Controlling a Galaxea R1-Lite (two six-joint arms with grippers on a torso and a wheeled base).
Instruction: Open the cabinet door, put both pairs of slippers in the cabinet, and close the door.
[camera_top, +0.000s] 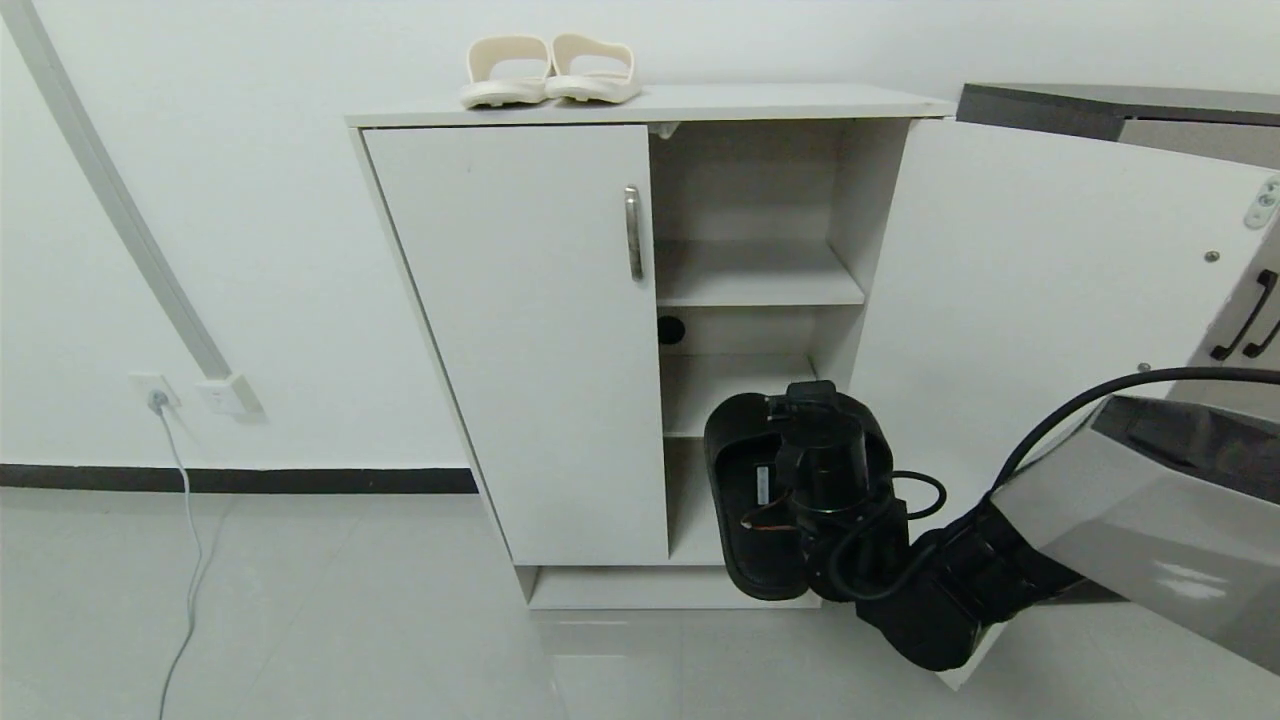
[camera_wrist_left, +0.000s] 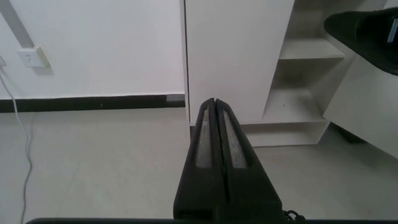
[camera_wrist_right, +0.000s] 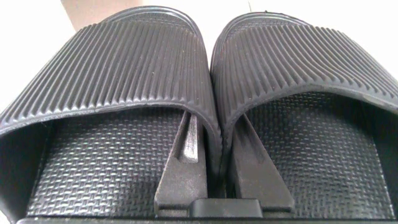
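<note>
My right gripper (camera_wrist_right: 212, 134) pinches the black slippers (camera_top: 745, 500) by their two inner straps so the pair moves as one, held before the lower shelves of the open cabinet (camera_top: 520, 350). My left gripper (camera_wrist_left: 214, 106) hangs closed and empty, and the cream slippers (camera_top: 550, 72) sit on top.

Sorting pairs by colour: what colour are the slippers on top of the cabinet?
Cream slippers, clearest in the head view.
</note>
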